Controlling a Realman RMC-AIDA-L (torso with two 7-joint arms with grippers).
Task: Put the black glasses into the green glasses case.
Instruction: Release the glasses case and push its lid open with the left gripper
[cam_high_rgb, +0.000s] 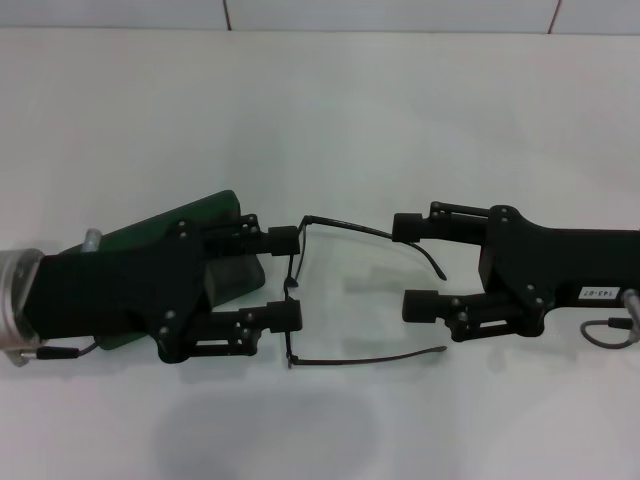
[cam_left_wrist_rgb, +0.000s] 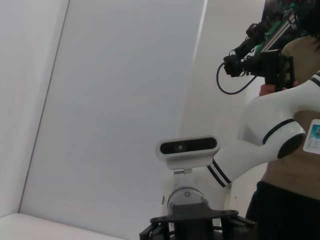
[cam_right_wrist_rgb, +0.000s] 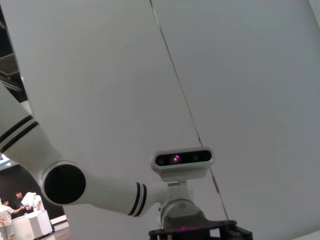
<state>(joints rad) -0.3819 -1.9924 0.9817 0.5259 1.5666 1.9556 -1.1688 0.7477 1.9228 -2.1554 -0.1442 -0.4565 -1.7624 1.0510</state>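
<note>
On the white tabletop (cam_high_rgb: 330, 120), the thin black wire-frame glasses (cam_high_rgb: 292, 288) lie unfolded between the two arms, temple arms pointing toward the right pincer (cam_high_rgb: 408, 267). The left pincer (cam_high_rgb: 285, 278) stands wide, its fingers flanking the front frame without clearly gripping it. The right pincer is also spread wide, near the temple tips. The dark green hard-shell glasses case (cam_high_rgb: 165, 232) lies under the left arm, mostly hidden.

Before me: a plain white matte worktop (cam_high_rgb: 330, 130), meeting a white tiled wall (cam_high_rgb: 400, 14) with dark grout lines behind.
</note>
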